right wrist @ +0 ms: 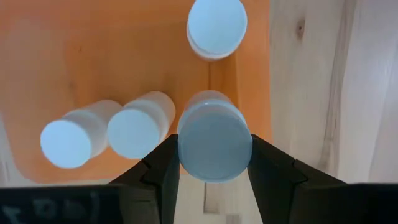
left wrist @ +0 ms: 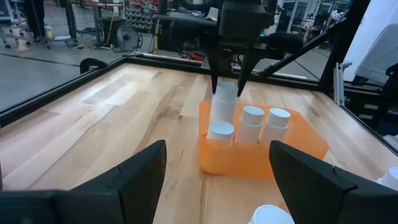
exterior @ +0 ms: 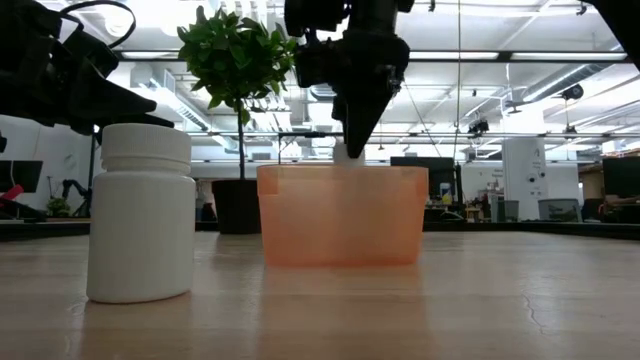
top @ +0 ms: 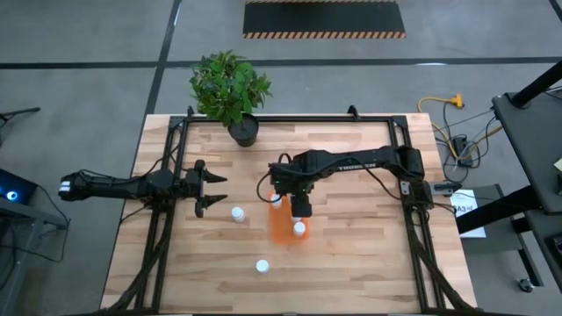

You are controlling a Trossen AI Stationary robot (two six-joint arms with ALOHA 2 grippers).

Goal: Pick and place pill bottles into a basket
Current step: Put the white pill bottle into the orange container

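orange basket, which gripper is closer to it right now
Right. The right gripper hangs directly over the basket, shut on a pill bottle. The left gripper waits open, well off to the basket's side.

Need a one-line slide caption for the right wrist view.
Right gripper holds a small white pill bottle over the translucent orange plastic basket, three bottles already inside.

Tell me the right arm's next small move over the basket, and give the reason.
Probably lower slightly, then open the fingers. The right gripper holds a pill bottle above the orange basket, where three bottles already stand; the held one hangs over a free spot beside them, so releasing it there should drop it in.
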